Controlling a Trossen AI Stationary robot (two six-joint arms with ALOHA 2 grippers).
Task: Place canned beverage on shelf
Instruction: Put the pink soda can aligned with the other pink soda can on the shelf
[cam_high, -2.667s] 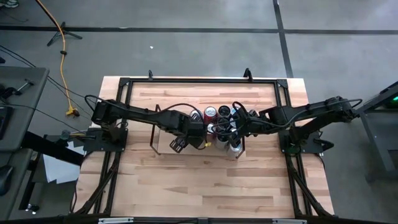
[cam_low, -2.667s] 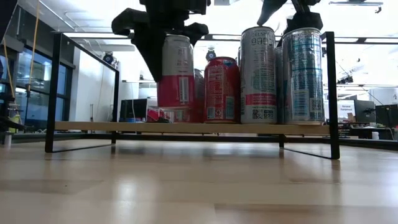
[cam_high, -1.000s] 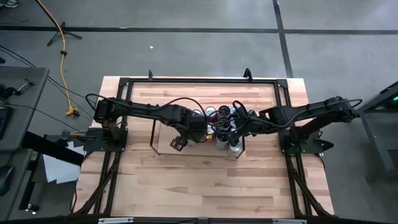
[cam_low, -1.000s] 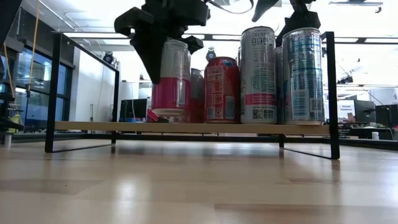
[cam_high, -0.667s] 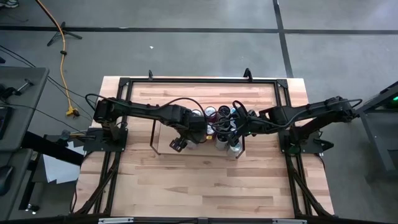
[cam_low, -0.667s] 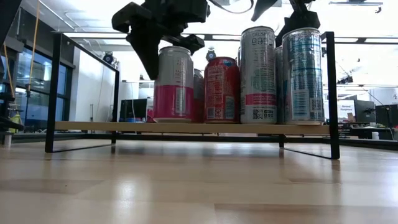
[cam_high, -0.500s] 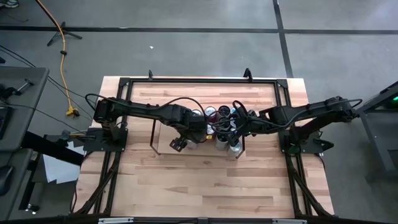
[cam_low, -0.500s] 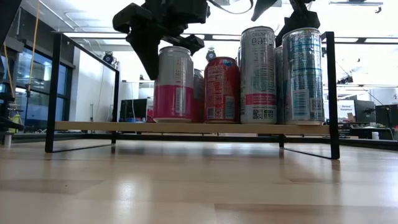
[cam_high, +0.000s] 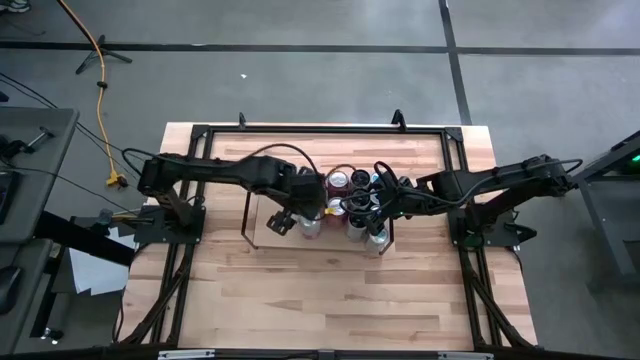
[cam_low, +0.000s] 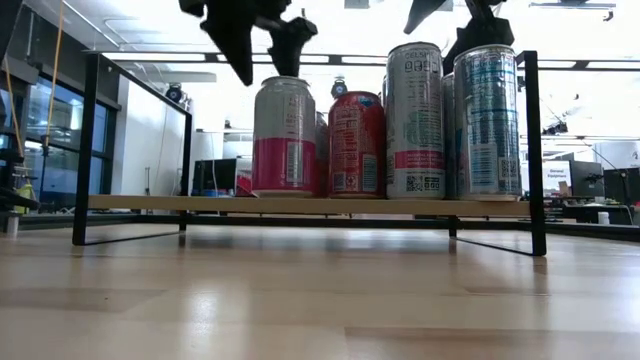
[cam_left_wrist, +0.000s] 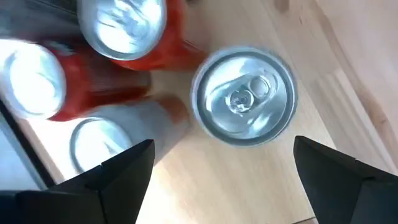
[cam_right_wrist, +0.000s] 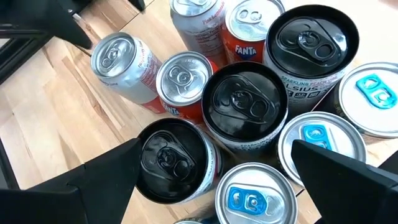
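High view, looking straight down: the shelf (cam_high: 262, 232), a low light-wood board with black wire end frames, lies on the wood table (cam_high: 330, 300) with its long axis running left to right. A pink-and-silver can (cam_high: 311, 222) stands upright on it, lid facing up, at the left edge of a tight cluster of cans (cam_high: 356, 205). The left gripper (cam_high: 283, 219) is above that can, its fingers parted. The right gripper (cam_high: 366, 205) hangs over the cluster.

Low view, level with the table: the pink-and-silver can (cam_low: 285, 137) rests flat on the shelf (cam_low: 200, 203), long axis vertical, just beside a red can (cam_low: 356, 144). The left gripper (cam_low: 256, 35) is above it, fingers spread and clear of the can. A second ago those fingers were closed around the can; now it stands alone and the gripper has risen.

Left wrist view: the can's silver lid (cam_left_wrist: 244, 96) is seen from directly above, centred between the two parted dark fingers (cam_left_wrist: 112, 174), with no contact.

Right wrist view: the right arm's fingers (cam_right_wrist: 99, 174) are wide apart and hold nothing, above many upright cans; the placed can (cam_right_wrist: 118, 62) stands at the cluster's edge.
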